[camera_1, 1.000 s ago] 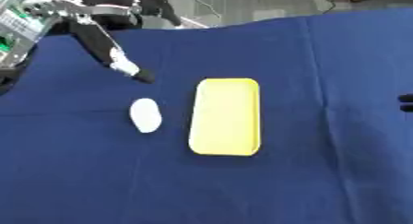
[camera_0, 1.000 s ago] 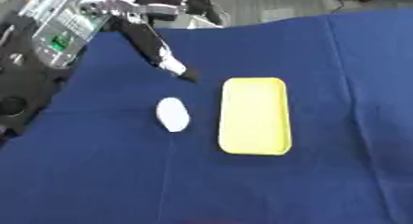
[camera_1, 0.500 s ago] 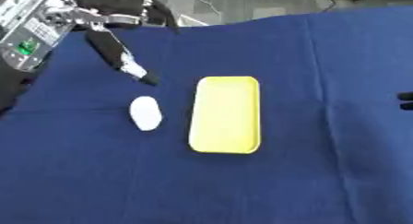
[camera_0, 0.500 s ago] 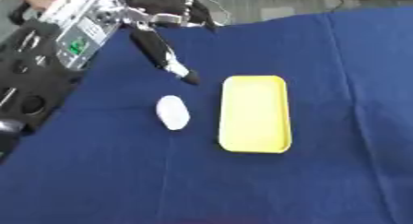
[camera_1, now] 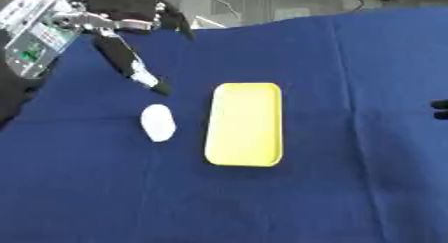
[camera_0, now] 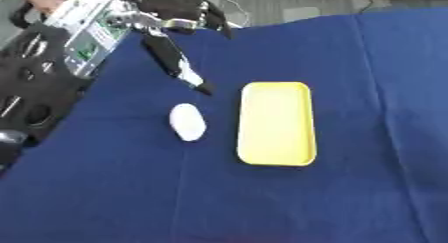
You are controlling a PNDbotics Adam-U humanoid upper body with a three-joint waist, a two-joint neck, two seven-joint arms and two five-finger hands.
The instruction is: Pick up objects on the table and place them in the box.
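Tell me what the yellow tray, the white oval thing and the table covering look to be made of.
Yellow tray: likely plastic, smooth matte, with a moulded raised rim. White oval object: smooth, rounded, perhaps plastic or soap; cannot tell. Blue covering: cloth, matte, with visible fold creases.

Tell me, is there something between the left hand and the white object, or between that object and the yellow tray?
Nothing visible blocks either path. The left hand hovers beyond the white object, fingers extended to the right, past it, with only bare blue cloth between. The yellow tray lies right beside the object, apart from it, with cloth between.
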